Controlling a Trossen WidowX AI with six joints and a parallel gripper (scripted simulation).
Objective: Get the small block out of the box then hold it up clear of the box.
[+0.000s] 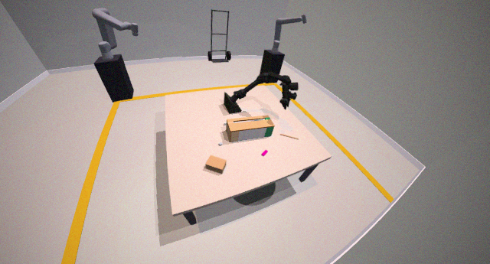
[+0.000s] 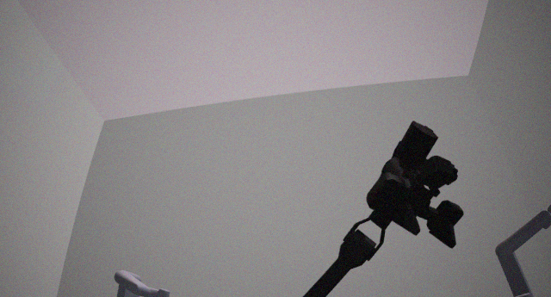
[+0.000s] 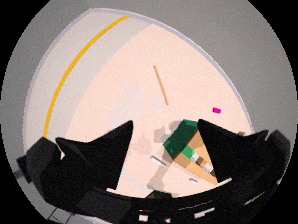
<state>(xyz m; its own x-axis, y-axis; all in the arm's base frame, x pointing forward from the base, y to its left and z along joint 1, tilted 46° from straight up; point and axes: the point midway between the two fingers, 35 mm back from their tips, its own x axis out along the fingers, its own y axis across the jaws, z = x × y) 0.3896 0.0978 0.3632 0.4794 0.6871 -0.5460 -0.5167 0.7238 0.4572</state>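
The box (image 1: 249,125) (image 3: 181,139) stands on the table (image 1: 191,118), with a tan top with a long slot, a greyish clear front and a green right end. Green, white and brown patches show through its slot in the wrist view; I cannot make out the small block or the shelf. My gripper (image 1: 284,106) (image 2: 435,240) (image 3: 166,123) is open and empty, fingers pointing down, raised above the table beyond the box's green end.
A thin tan stick (image 1: 289,136) (image 3: 161,85) lies off the box's green end. A small magenta piece (image 1: 264,153) (image 3: 216,110) lies in front of the box. A tan block (image 1: 216,164) lies front left, and a tiny grey piece (image 1: 220,144) lies near the box's left end.
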